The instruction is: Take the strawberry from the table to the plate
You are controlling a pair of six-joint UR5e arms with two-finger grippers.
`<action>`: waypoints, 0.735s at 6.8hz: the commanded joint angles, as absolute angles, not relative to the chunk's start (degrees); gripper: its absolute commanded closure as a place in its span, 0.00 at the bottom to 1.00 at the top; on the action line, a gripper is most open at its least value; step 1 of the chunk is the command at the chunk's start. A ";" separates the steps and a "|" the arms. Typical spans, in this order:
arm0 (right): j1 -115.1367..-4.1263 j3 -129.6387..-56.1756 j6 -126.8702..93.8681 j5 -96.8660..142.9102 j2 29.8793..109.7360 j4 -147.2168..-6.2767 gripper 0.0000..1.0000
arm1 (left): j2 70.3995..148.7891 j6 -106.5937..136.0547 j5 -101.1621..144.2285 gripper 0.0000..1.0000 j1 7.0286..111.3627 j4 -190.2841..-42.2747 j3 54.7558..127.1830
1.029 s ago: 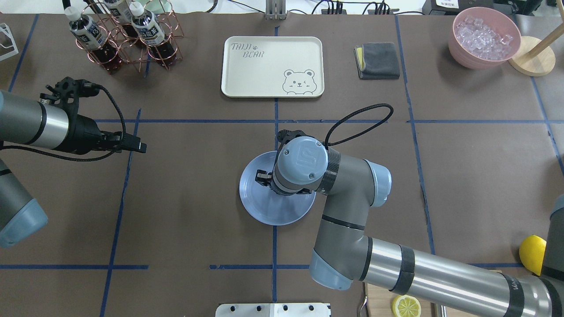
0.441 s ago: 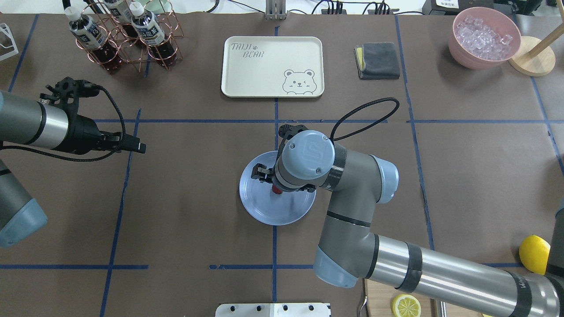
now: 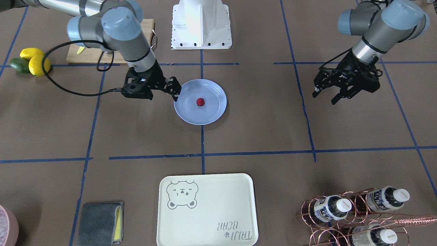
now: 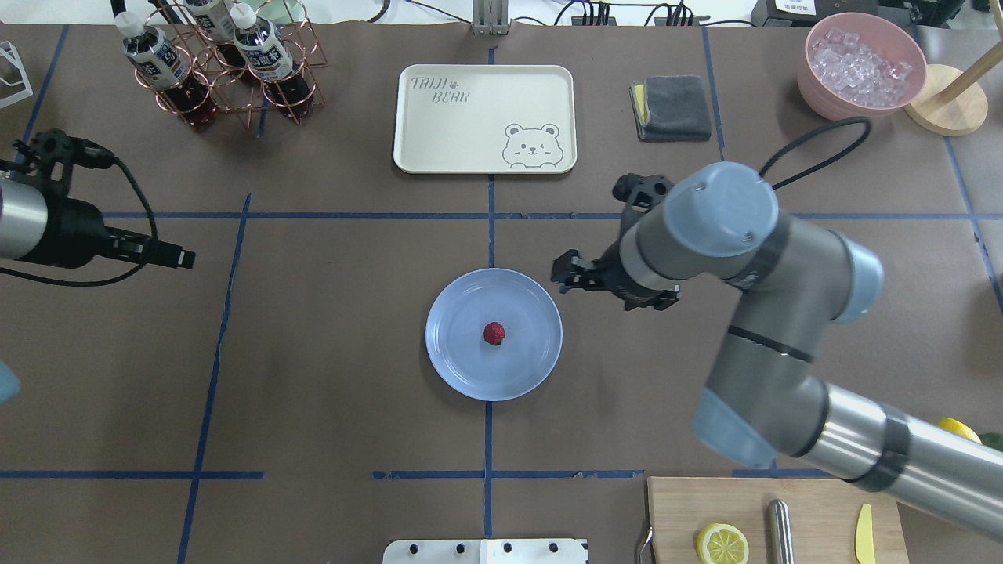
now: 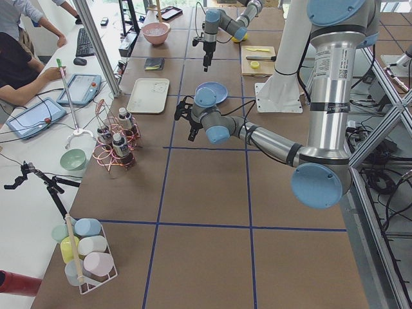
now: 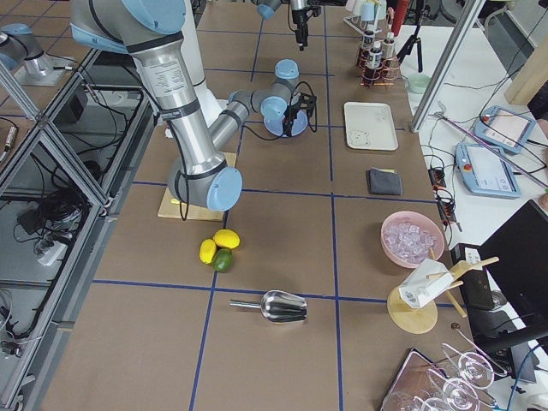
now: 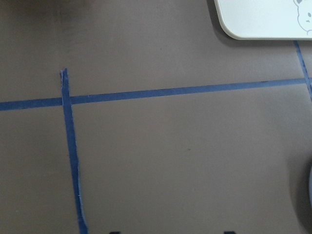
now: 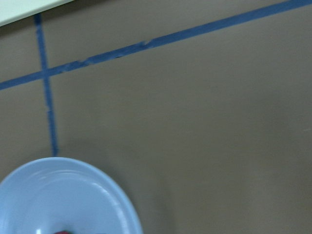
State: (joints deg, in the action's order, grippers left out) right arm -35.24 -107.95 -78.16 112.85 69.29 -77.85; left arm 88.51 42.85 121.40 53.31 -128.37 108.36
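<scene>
Right tool [image 4: 613, 291] hangs spread and empty, I judge because the small dark-red bumpy strawberry [image 4: 494, 333], near it, already rests inside the round glossy light-blue plate [image 4: 450, 364].

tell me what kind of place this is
Probably a robotics lab: the right arm and left arm stand at a tape-gridded table, with a person at a tablet alongside.

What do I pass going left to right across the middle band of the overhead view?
left gripper → plate, with the strawberry lying on it → right gripper, just past the plate's right edge
</scene>
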 commanded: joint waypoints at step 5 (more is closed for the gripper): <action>-75.53 -105.23 -15.38 135.08 96.93 -78.05 0.00 | 79.98 -1.37 132.80 0.24 83.02 -116.97 100.19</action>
